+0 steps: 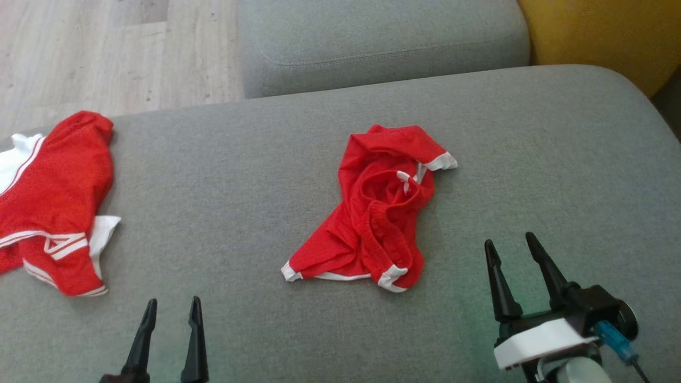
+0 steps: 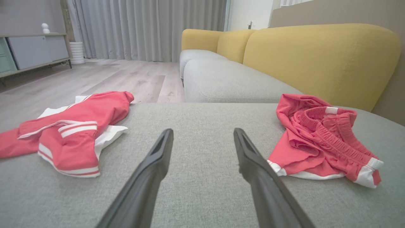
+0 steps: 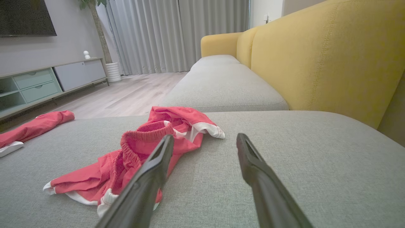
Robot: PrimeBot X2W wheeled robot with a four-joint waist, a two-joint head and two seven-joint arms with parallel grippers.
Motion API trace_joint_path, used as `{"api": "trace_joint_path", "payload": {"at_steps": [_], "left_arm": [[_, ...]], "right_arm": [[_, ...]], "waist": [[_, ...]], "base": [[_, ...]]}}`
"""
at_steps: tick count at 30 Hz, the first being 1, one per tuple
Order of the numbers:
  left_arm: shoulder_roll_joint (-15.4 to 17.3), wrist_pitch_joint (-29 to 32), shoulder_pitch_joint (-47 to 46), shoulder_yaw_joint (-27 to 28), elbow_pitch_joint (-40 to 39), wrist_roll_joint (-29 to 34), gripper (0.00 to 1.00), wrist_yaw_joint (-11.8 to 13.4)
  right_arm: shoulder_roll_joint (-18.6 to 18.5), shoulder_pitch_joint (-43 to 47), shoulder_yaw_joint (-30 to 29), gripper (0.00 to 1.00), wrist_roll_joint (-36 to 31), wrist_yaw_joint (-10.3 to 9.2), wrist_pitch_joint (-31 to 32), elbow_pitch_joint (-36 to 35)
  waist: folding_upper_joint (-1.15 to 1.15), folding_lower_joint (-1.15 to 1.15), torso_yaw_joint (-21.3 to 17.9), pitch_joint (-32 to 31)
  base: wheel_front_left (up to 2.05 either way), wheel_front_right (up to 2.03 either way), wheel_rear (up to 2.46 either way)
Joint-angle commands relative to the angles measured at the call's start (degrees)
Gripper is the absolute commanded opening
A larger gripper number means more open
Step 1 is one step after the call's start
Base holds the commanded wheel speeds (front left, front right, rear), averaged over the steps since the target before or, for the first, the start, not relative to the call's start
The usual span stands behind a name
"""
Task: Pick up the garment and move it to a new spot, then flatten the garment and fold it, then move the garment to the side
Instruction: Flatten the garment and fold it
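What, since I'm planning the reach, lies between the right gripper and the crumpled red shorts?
Bare grey cushion; the head view shows nothing between the right gripper and the red shorts.

Both jaws spread wide, empty.

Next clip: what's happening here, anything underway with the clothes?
Nothing is being handled yet. A two-armed robot faces a grey sofa cushion where crumpled red shorts lie in the middle. The left gripper and right gripper both hover open and empty near its front edge, the right one closer to the shorts. A second red garment with white stripes lies at the cushion's left end.
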Motion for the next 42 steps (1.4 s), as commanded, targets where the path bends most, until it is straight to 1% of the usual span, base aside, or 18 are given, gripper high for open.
{"api": "trace_joint_path", "payload": {"at_steps": [1, 4, 5, 7, 8, 12, 14, 16, 19, 22, 24, 28, 32, 36, 42], "left_arm": [[-0.3, -0.6, -2.2, 1.6, -2.6, 1.5, 1.0, 0.6], [-0.2, -0.6, -3.6, 0.5, -3.5, 3.0, 1.0, 0.6], [0.5, -0.5, -5.4, -2.2, -3.5, 5.1, 1.0, 0.0], [1.1, 1.2, -8.2, -5.9, -3.4, 7.0, 1.0, -0.7], [1.1, 1.2, -8.2, -5.9, -3.4, 7.0, 1.0, -0.7], [1.4, 8.5, -15.2, -14.2, -1.7, 8.8, 1.0, -1.7], [1.9, 12.9, -19.3, -18.5, 0.9, 9.4, 1.0, -1.9], [2.5, 16.9, -23.2, -23.4, 3.8, 8.5, 1.0, -2.0], [4.8, 22.0, -29.5, -33.2, 7.3, 5.2, 1.0, -2.0], [6.9, 25.0, -35.3, -40.9, 9.7, 1.3, 1.0, -2.0], [8.1, 26.4, -38.5, -44.3, 11.1, -0.9, 1.0, -2.0], [9.5, 27.6, -42.6, -45.8, 14.2, -3.6, 1.0, -2.0], [10.8, 29.7, -44.1, -47.9, 16.9, -5.7, 1.0, -2.0], [12.2, 30.6, -45.1, -50.5, 17.7, -8.1, 1.0, -2.0], [13.3, 31.3, -45.8, -52.8, 18.1, -10.4, 1.0, -2.0]], "right_arm": [[0.0, -2.9, 1.7, 1.0, 0.4, 0.44, -0.4, -1.6], [0.0, -3.3, 1.9, 1.0, 0.5, 0.44, -0.4, -1.9], [0.0, -3.6, 2.2, 1.0, 0.6, 0.44, -0.4, -2.2], [0.0, -3.9, 2.4, 1.0, 0.7, 0.44, -0.4, -2.7], [0.0, -3.9, 2.4, 1.0, 0.7, 0.44, -0.4, -2.7], [0.0, -4.4, 2.9, 1.0, 1.0, 0.44, -0.4, -3.4], [0.0, -4.7, 3.4, 1.0, 1.3, 0.44, -0.4, -3.9], [0.0, -5.1, 4.2, 1.0, 1.7, 0.44, -0.4, -4.1], [0.0, -5.9, 4.8, 1.0, 2.1, 0.44, -0.4, -4.4], [0.0, -6.4, 4.9, 1.0, 2.1, 0.44, -0.4, -4.5], [0.0, -6.5, 4.9, 1.0, 2.1, 0.44, -0.4, -4.5], [0.0, -6.8, 5.0, 1.0, 2.3, 0.44, -0.4, -4.6], [0.0, -6.7, 5.0, 1.0, 2.4, 0.44, -0.4, -4.5], [0.0, -6.8, 5.1, 1.0, 2.5, 0.44, -0.4, -4.4], [0.0, -6.8, 5.1, 1.0, 2.8, 0.44, -0.4, -4.4]], "waist": [[0.0, 0.0, -0.8, 0.2], [0.0, 0.0, -1.6, 0.4], [0.0, 0.0, -2.6, 0.7], [0.0, 0.0, -3.6, 1.0], [0.0, 0.0, -3.6, 1.0], [0.0, 0.0, -5.6, 2.0], [0.0, 0.0, -6.7, 2.8], [0.0, 0.0, -7.8, 3.6], [0.0, 0.0, -9.4, 4.9], [0.0, 0.0, -10.7, 5.7], [0.0, 0.0, -11.4, 6.1], [0.0, 0.0, -12.6, 6.7], [0.0, 0.0, -13.2, 6.9], [0.0, 0.0, -13.6, 7.0], [0.0, 0.0, -13.6, 7.0]], "base": [[0.0, 0.0, 0.0], [0.0, 0.0, 0.0], [0.0, 0.0, 0.0], [0.0, 0.0, 0.0], [0.0, 0.0, 0.0], [0.0, 0.0, 0.0], [0.0, 0.0, 0.0], [0.0, 0.0, 0.0], [0.0, 0.0, 0.0], [0.0, 0.0, 0.0], [0.0, 0.0, 0.0], [0.0, 0.0, 0.0], [0.0, 0.0, 0.0], [0.0, 0.0, 0.0], [0.0, 0.0, 0.0]]}}
